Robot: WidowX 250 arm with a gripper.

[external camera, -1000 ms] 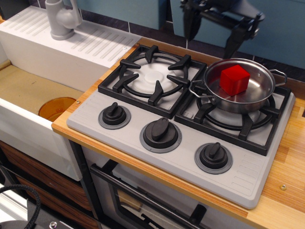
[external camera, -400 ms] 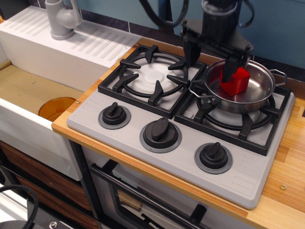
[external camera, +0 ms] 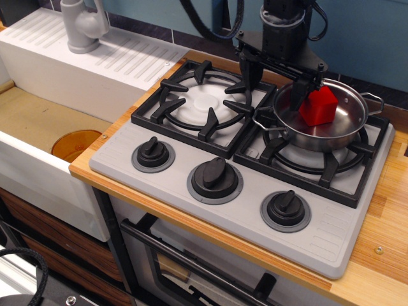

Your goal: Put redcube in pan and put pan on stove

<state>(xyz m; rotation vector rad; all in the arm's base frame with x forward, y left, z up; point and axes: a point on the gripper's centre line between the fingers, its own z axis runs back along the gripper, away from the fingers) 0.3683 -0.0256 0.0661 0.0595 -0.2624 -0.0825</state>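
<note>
Stove (external camera: 191, 159) already has the pan (external camera: 331, 124) with redcube (external camera: 320, 105) inside. Your gripper (external camera: 274, 76) hangs wide across the rim, gripping nothing. I'd say just back off.

A: Arm pos?
B: Came in from top, wrist vertical; gripper (external camera: 274, 80) pointed down.
A: Jaws?
B: Spread wide apart; nothing between the fingers (external camera: 247, 69).
</note>
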